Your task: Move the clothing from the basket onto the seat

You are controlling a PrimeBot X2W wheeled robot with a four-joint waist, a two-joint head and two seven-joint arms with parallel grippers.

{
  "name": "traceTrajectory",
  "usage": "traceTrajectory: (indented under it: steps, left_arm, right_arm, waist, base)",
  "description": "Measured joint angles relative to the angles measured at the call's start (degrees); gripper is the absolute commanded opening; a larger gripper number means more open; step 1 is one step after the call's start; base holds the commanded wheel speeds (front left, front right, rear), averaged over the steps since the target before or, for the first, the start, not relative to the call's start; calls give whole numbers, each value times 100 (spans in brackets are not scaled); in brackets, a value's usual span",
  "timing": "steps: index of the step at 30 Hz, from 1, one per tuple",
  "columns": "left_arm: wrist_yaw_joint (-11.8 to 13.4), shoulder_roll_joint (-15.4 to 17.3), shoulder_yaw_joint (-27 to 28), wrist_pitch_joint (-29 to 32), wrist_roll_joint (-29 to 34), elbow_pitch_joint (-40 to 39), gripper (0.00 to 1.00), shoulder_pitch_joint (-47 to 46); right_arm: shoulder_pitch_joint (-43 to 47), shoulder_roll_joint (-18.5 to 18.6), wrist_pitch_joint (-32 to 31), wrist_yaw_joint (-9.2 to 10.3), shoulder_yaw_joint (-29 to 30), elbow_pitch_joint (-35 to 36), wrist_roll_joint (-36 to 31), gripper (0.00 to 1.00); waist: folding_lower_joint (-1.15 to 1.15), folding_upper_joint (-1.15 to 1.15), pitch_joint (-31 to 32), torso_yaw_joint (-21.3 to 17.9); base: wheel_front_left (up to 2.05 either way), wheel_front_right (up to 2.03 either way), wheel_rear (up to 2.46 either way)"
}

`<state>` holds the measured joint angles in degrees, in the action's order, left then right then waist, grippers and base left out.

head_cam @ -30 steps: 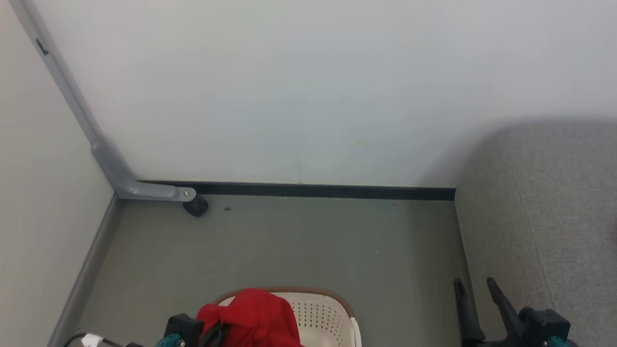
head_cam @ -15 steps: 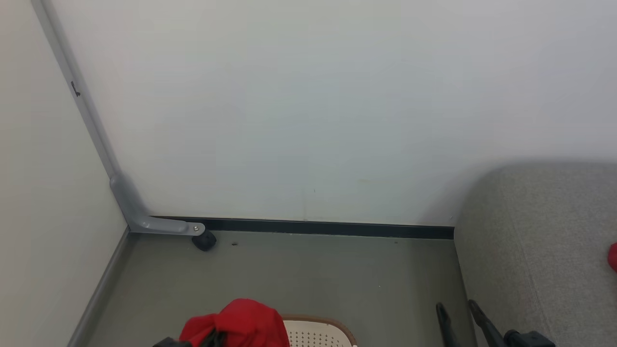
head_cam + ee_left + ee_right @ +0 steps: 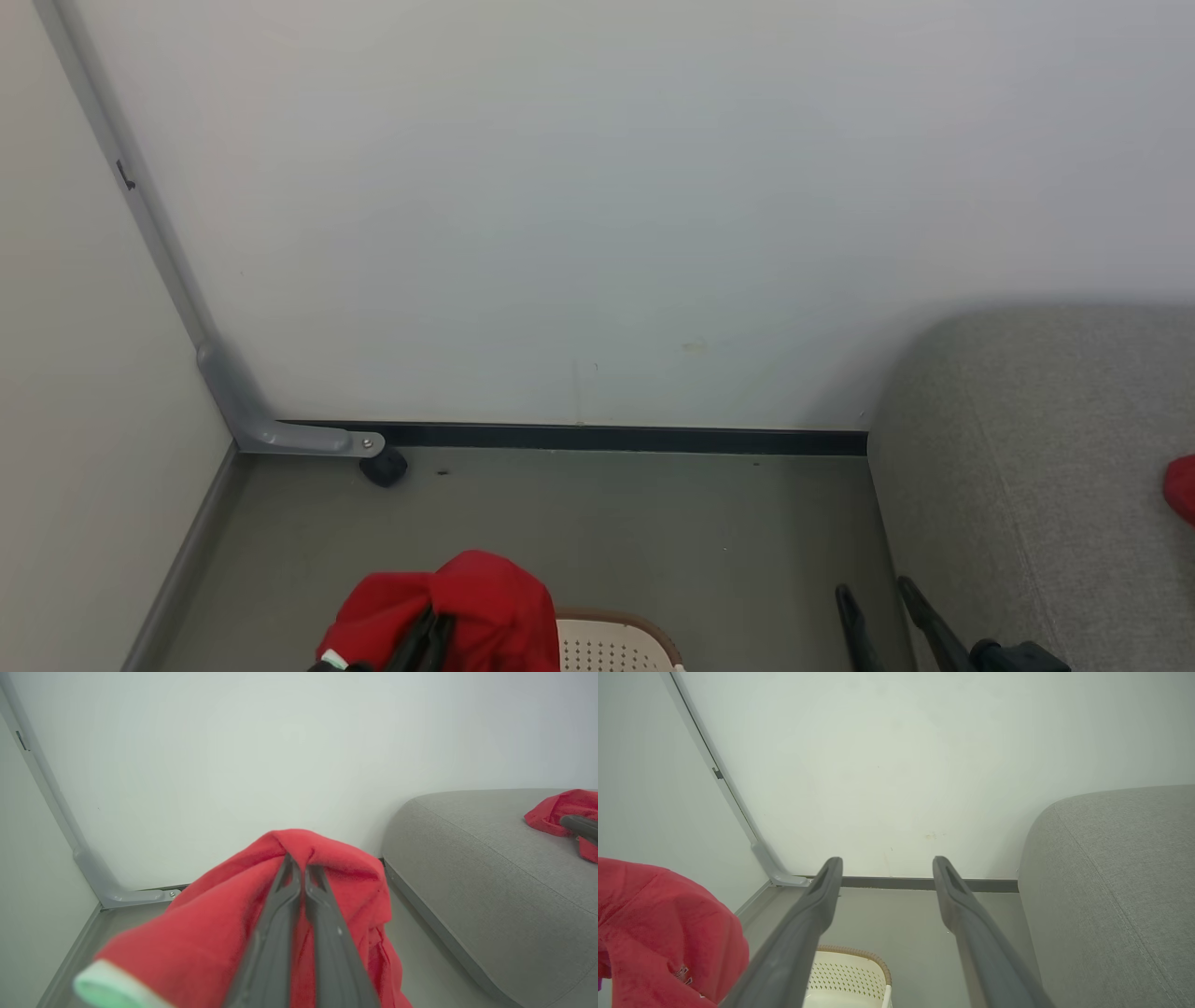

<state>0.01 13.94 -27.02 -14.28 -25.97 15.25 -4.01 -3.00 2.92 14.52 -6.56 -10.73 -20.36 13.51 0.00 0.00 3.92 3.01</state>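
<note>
Head view, read with both wrist views. Over the last second the whole scene has slid down the head view, which is a shift of the camera and not of the room. Measured against the basket, though, the red garment at 6 to 7 o'clock now stands higher: its crown is clear above the brown rim, where earlier it sat level with it. The left gripper has its fingers pressed together, pinching a fold of this garment; the cloth drapes to both sides and its lower end is out of view. The lift appears done, and the carry to the seat, at 3 to 5 o'clock, is judged the step in hand. A second red garment already lies on the seat at 3 o'clock. The right gripper, at 5 o'clock just beside the seat's edge, is spread wide and empty. It stands between the garment and the seat and may catch trailing cloth. At 8 to 9 o'clock a grey frame leg and its caster stand by the wall, well apart from that path.
</note>
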Motion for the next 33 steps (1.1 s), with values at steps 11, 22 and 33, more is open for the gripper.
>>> traceTrajectory:
  steps: [11,22,33]
  left_arm:
    - [-171,-78,235,0,256,-836,0,125]
    - [-466,-136,275,-1,495,-1344,0,108]
    - [-664,-90,59,-1,647,-1483,0,-96]
  right_arm:
    - [1,1,0,-34,-207,53,0,100]
    - [-162,398,0,-49,-1505,525,-36,100]
    - [-834,1160,1,-51,-3027,894,-156,100]
  waist:
    - [0,0,-76,-82]
    - [0,0,-161,-124]
    - [0,0,-185,-140]
  base:
    - [0,0,0]
    - [0,0,0]
    - [0,0,0]
